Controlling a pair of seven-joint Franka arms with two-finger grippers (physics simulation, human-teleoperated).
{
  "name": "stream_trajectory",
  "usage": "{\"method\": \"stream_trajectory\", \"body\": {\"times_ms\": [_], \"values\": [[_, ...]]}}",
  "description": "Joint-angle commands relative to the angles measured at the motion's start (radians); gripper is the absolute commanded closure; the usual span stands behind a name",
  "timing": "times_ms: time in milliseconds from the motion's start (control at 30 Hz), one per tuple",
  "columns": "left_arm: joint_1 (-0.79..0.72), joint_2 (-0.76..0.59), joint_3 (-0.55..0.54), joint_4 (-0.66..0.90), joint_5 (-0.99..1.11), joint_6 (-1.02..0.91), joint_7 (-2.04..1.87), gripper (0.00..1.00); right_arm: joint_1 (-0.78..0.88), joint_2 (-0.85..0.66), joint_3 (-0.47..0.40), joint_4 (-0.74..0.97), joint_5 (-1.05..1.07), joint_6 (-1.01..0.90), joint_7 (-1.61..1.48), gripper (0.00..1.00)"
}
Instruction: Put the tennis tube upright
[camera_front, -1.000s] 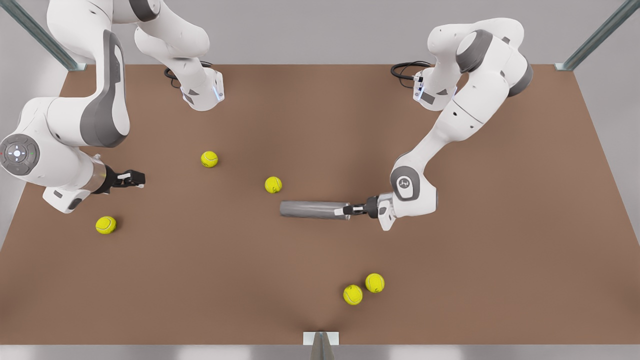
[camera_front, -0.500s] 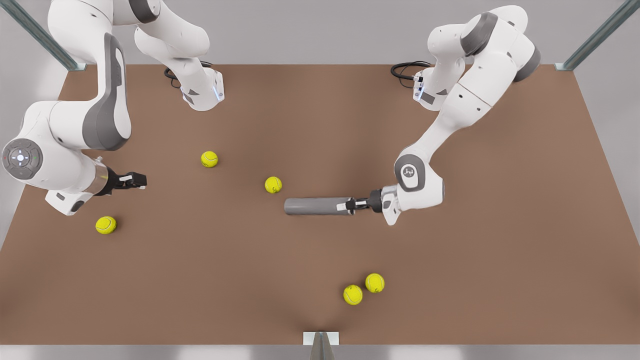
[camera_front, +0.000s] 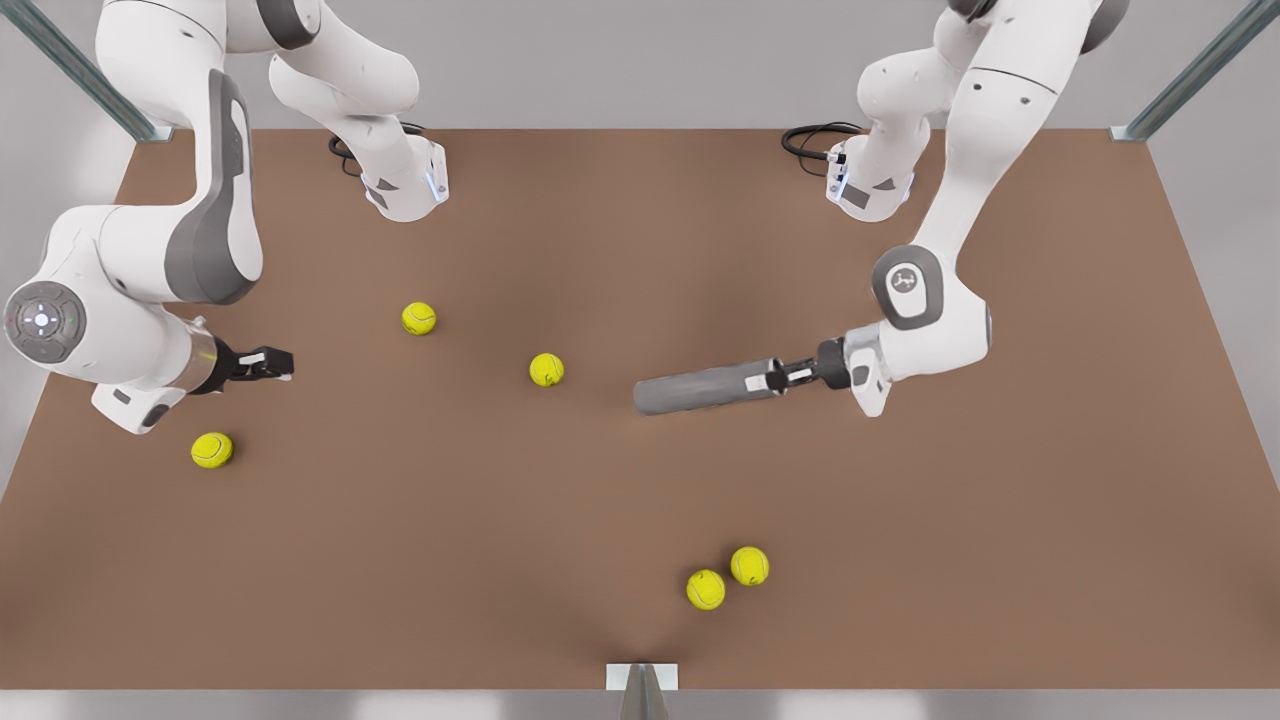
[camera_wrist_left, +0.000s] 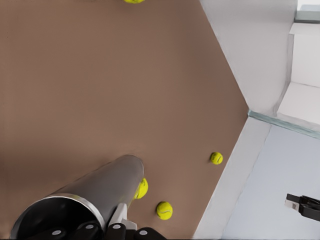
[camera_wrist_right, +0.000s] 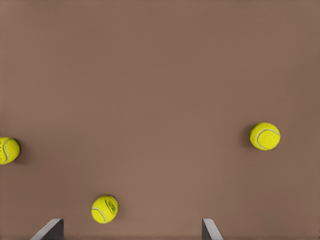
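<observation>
Plainly held by one end only: tennis tube, lying almost level over the counter, a little toward the front view's right of the middle. Clamped at its light-rimmed open end by the narrow jaws of the left gripper, with the far end pointing toward the front view's left. Impossible to tell whether that far end touches the counter. Likely trouble from here: slipping or swivelling in so small a pinch on smooth metal while being swung to vertical, given the long body hanging out beyond the jaws. Also toppling on release if set down off-square or let go too high, and rolling away once dropped. Nearest among the tennis balls, one just off the tube's free end, near enough to be knocked by a wide swing. Another farther off, a pair close together near the front edge, one beside the waiting right gripper, jaws spread wide. Bare counter under the tube for standing it.
</observation>
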Motion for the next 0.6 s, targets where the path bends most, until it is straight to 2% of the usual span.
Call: {"method": "stream_trajectory", "body": {"times_ms": [0,133,267,567], "values": [[-0.005,-0.010,0.000,-0.003,0.136,-0.002,0.000,0.79,0.000,0.000,0.000,0.000,-0.001,0.000,0.000,0.00],[0.041,-0.050,0.000,-0.003,0.326,-0.055,-0.095,0.79,0.000,0.000,0.002,0.000,0.001,0.000,0.000,0.00],[0.093,-0.146,0.000,0.002,0.573,-0.149,-0.218,0.79,0.001,0.002,0.002,-0.002,-0.001,0.000,-0.002,0.00],[0.083,-0.226,-0.027,0.015,0.950,-0.236,-0.442,0.79,0.000,0.002,0.000,-0.002,0.001,0.000,-0.005,0.00]]}}
